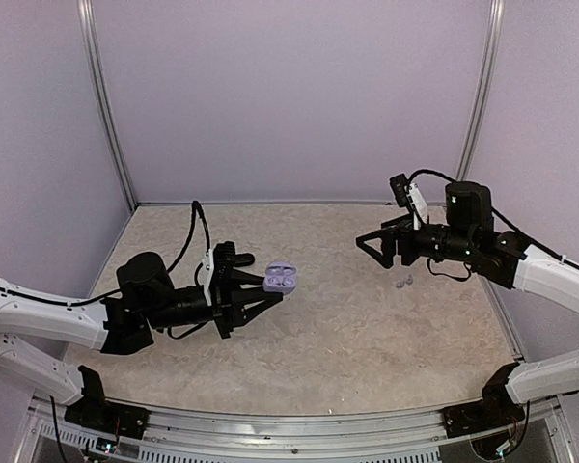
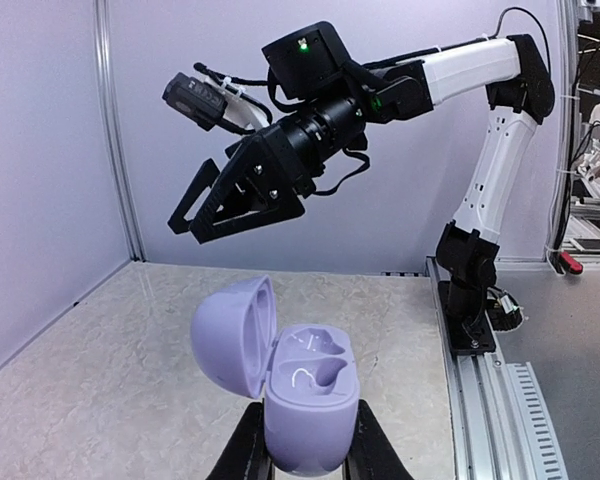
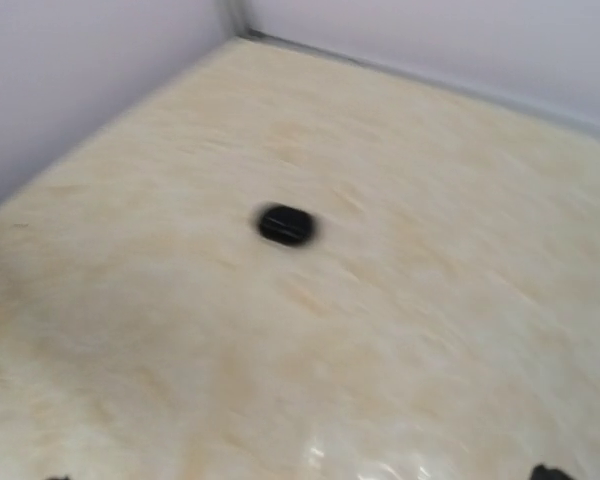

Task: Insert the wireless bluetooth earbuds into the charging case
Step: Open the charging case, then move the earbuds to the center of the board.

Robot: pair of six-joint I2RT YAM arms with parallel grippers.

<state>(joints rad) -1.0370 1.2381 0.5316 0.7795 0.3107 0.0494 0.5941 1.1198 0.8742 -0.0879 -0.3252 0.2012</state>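
My left gripper (image 1: 270, 289) is shut on the base of a lavender charging case (image 1: 282, 277) and holds it above the table. In the left wrist view the case (image 2: 305, 400) stands upright between my fingers (image 2: 242, 450), its lid (image 2: 228, 335) swung open to the left, and both wells are empty. A pale lavender pair of earbuds (image 1: 401, 284) lies on the table below my right gripper (image 1: 369, 253). That gripper is open, empty and raised; it also shows in the left wrist view (image 2: 186, 228). No black earbuds show clearly.
A black oval thing (image 3: 286, 224), blurred, lies on the marble-look table (image 3: 430, 300) in the right wrist view; a black object (image 1: 234, 257) sits just behind my left gripper. Grey walls enclose the back and sides.
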